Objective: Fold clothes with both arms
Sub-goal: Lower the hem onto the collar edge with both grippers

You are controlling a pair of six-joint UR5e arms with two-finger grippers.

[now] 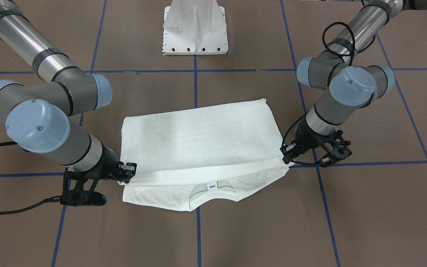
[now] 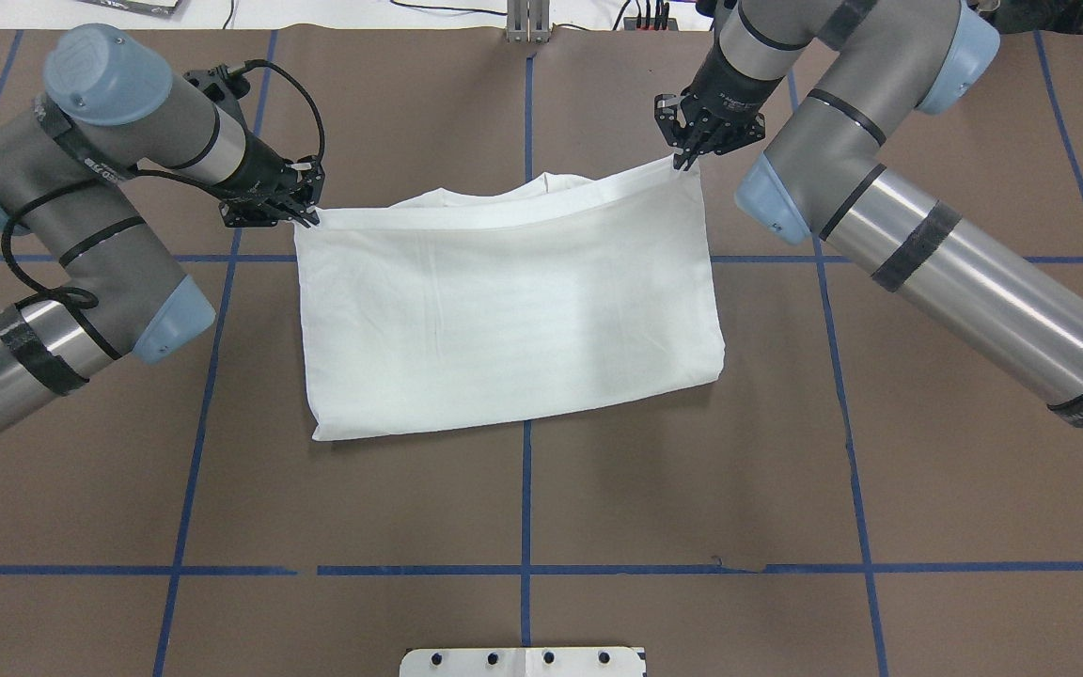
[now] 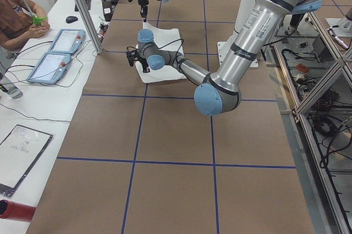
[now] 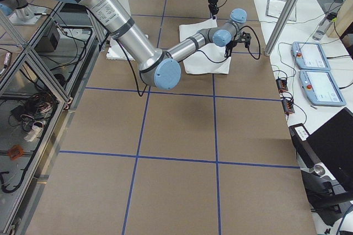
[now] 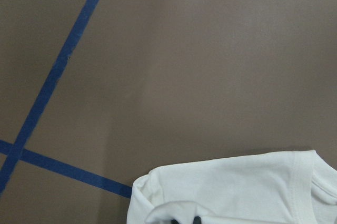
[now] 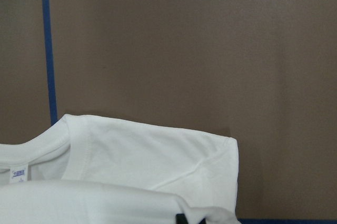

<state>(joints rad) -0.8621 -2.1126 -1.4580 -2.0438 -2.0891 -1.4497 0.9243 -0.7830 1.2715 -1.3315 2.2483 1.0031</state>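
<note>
The white T-shirt (image 2: 504, 301) lies mid-table, folded over itself. Its upper layer's edge is held just short of the ribbed collar (image 1: 211, 193) and neck label (image 1: 211, 186). My left gripper (image 2: 302, 214) is shut on that edge's corner on the robot's left, and it shows again in the front-facing view (image 1: 285, 157). My right gripper (image 2: 682, 160) is shut on the opposite corner (image 1: 127, 174). The left wrist view shows a shoulder of the T-shirt (image 5: 237, 187) below the held layer. In the right wrist view the collar (image 6: 73, 150) and label (image 6: 18, 172) show.
The table (image 2: 523, 508) is brown with blue tape lines (image 2: 525, 570). The white pedestal base (image 1: 195, 27) stands at the robot's side. Beyond the far edge a side bench (image 3: 33, 113) holds tablets (image 3: 52, 58) and cables, with a person's arm (image 3: 19, 20) over it.
</note>
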